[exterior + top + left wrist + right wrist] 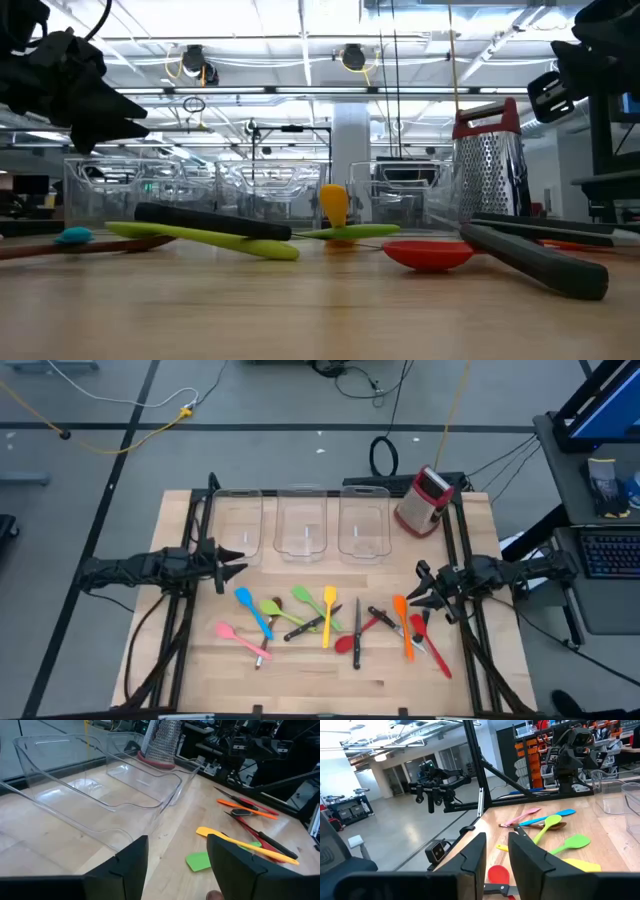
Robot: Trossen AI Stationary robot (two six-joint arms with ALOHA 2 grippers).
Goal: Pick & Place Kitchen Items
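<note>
The task stood at its opening step, judging by the layout: all three clear bins [304, 523] were empty, and every utensil lay on the tabletop [180, 660].

The left gripper [232, 561] hovered above the tabletop near the leftmost bin, fingers [131, 865] parted with a clear gap and holding nothing. The right gripper [424, 592] hovered just beside the right end of the utensil group; its fingers [472, 856] stood a narrow gap apart, also empty.

The utensils lay in a loose scatter in front of the bins, between the two arms:
- the blue spatula [252, 610] and pink spoon [238, 639] at the left;
- two green spatulas [290, 609] and the yellow spatula [328, 611] in the middle, crossed by a black-handled knife [357, 632];
- the orange spatula [402, 622] and red utensils [432, 646] at the right.

Several overlapped or touched. The next move therefore probably called for choosing an outlying piece, such as the orange spatula for the right arm, then descending with fingers astride its handle.

The tabletop was pale wood in a black frame. A red-and-steel box grater [424, 499] stood upright beside the rightmost bin. Beyond lay a grey floor with cables, a desk with a keyboard [610, 555], and an open workshop with ceiling lights.
</note>
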